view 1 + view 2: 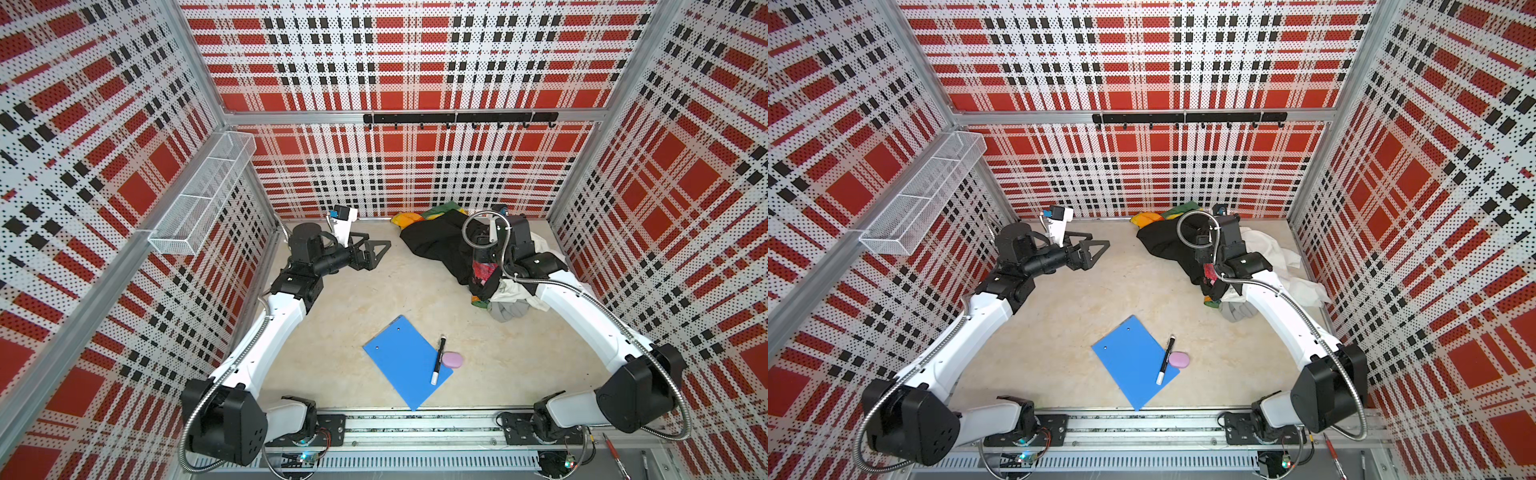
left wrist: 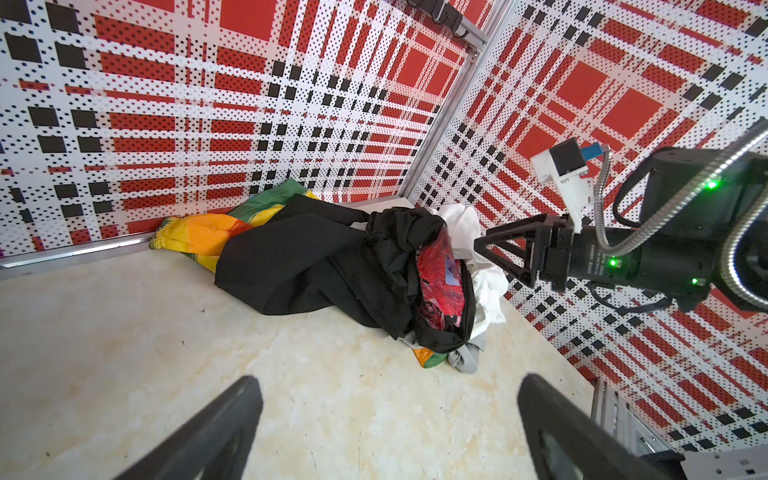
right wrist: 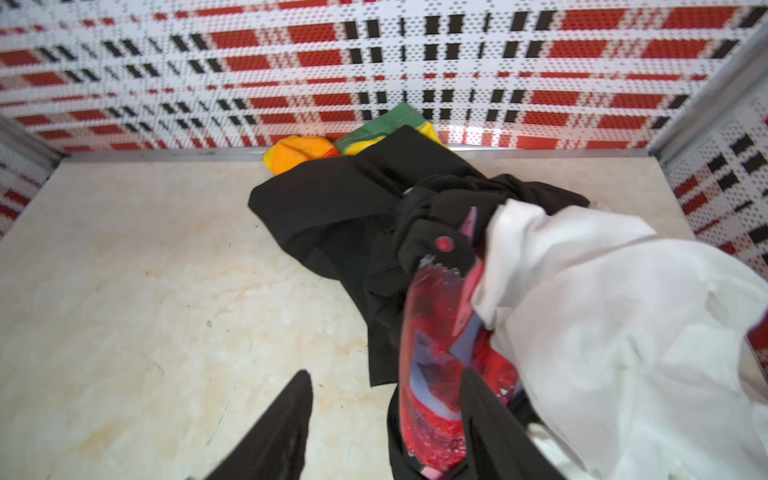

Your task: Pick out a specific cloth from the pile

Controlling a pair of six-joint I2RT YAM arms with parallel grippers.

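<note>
Target check: the cloth (image 1: 436, 245), the big plain black sheet, lies spread on the table (image 1: 365, 303) at the open-table side of the pile (image 1: 509, 301) in the back right corner. Its far edge overlaps the rainbow-striped cloth (image 2: 199, 232), so it's mostly exposed and reachable without digging. My right gripper (image 3: 386, 374) hangs low over the heap with its jaws partly apart. One finger is over bare table, the other down at the red-patterned piece (image 3: 432, 353) bundled in the smaller black garment (image 2: 399, 232); nothing looks pinched. I judge this a risky line-up, since closing here could take the wrong black item. The white cloth (image 3: 602, 311) crowds that same finger. My left gripper (image 2: 388, 386) is wide open and empty, well apart from the pile but aimed at it, probably ready to assist. The blue clipboard (image 1: 405, 361) lies near the front, out of the way.
</note>
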